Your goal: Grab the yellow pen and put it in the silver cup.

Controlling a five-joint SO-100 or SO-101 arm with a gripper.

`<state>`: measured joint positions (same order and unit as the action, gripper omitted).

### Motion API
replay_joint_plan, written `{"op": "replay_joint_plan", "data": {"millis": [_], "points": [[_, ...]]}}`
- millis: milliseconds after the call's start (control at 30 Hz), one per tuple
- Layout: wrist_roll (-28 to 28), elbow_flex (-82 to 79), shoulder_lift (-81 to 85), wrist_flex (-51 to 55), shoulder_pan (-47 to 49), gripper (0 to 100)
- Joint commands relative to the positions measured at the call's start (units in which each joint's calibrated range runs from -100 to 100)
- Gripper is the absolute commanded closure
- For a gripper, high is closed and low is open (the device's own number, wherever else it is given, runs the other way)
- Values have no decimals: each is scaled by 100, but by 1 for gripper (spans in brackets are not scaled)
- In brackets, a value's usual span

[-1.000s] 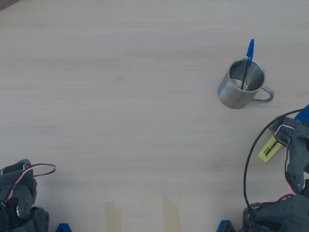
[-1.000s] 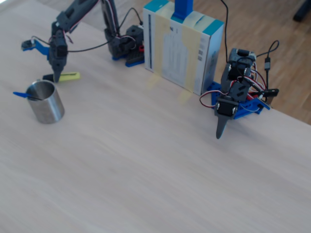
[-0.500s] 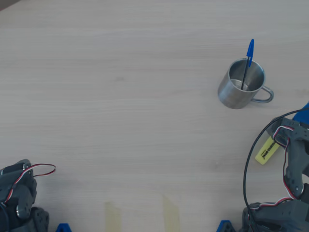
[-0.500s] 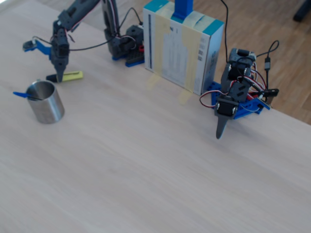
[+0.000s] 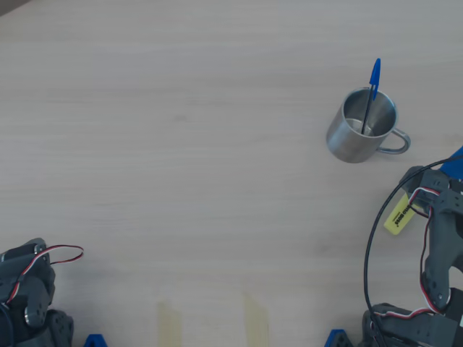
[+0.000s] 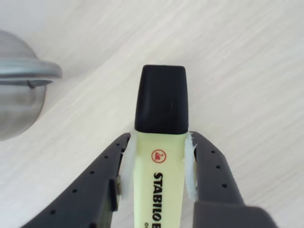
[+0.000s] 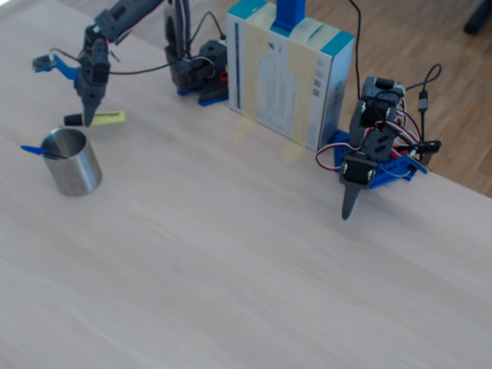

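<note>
The yellow pen, a chunky highlighter with a black cap, is clamped between my gripper's two fingers, cap pointing forward. In the overhead view the yellow pen juts out from under the arm at the right edge, a short way below the silver cup. In the fixed view my gripper holds the yellow pen low over the table just behind the silver cup. The silver cup's handle shows at the left of the wrist view.
A thin blue-capped ballpoint pen stands inside the cup. A second arm is parked at the right in the fixed view, beside a white and teal box. That second arm sits at the overhead view's bottom left.
My gripper, shut on the yellow pen, has carried it slightly up and closer to the cup. The cup, the blue pen and the second arm have not moved.
</note>
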<state>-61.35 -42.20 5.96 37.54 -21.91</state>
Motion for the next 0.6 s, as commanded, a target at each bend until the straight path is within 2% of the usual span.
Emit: {"op": "replay_joint_plan", "data": {"millis": [0, 567], "points": [[34, 16, 360, -69, 70, 91], [34, 7, 1191, -69, 236, 91]]}}
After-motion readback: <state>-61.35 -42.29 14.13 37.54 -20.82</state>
